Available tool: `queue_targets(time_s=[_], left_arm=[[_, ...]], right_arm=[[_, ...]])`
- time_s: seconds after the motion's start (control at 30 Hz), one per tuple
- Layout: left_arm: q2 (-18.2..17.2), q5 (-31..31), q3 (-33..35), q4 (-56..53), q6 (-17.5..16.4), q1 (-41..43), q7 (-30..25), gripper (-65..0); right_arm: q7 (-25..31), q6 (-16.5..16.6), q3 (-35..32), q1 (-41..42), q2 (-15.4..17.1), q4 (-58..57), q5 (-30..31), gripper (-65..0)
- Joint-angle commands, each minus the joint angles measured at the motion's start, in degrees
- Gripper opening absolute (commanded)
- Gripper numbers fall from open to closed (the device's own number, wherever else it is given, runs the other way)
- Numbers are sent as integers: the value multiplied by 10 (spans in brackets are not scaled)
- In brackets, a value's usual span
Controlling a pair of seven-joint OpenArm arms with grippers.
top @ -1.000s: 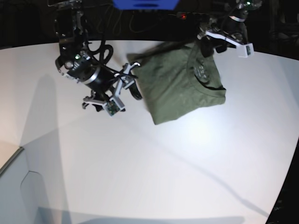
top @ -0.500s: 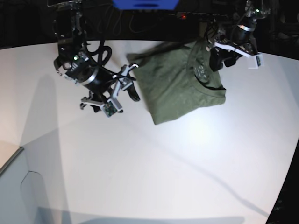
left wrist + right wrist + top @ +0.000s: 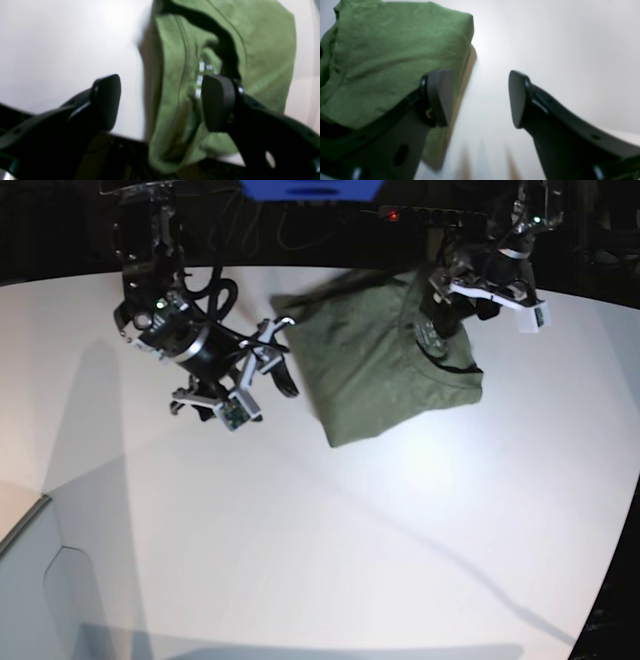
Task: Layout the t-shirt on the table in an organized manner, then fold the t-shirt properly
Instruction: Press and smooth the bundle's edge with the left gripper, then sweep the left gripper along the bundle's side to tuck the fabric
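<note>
Base view: high, looks down and across the table (image 3: pixel 330 560), taking in both arms and the whole folded t-shirt (image 3: pixel 385 365).
Left wrist view: close, sits behind the left gripper (image 3: pixel 161 102), faces the shirt's collar end.
Right wrist view: close, sits behind the right gripper (image 3: pixel 480 98), faces the shirt's plain edge.
Shared by all three: shirt and tabletop.

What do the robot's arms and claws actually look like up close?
Both arms are mostly black metal with loose black cables. The right gripper and the left gripper each have two curved black fingers ending in flat rounded pads, with holes along the finger backs. Pale grey brackets sit near each wrist.
</note>
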Motion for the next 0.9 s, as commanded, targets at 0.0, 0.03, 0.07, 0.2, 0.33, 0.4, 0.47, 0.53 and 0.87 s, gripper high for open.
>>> queue_targets(time_s=[0.0,0.03,0.07,0.2,0.33,0.4,0.47,0.53,0.87], left_arm=[[-2,-4,0,-3,-6,-4,-9,-164],[-1,-4,2,-14,-6,-16,-9,-164],[-1,-4,6,-20,-5,-24,-9,-164],[0,-4,19,-47,-4,-47,-8,-165],[0,-4,36,-77,-4,-69,-8,-168],[-2,-4,50,-94,-8,-80,-8,-208],[-4,-4,58,-107,-8,-90,-8,-294],[-4,-3,58,-117,-8,-96,-8,-403],[-38,49,122,-203,-8,-229,52,-650]], right_arm=[[16,0,0,6,-1,9,6,-298],[16,0,0,6,-1,9,6,-298],[16,0,0,6,-1,9,6,-298],[16,0,0,7,-1,9,6,-298],[16,0,0,7,0,9,6,-298],[16,0,0,7,0,9,6,-298],[16,0,0,7,0,9,6,-298],[16,0,1,7,1,10,6,-298],[16,0,117,24,7,11,7,-298]])
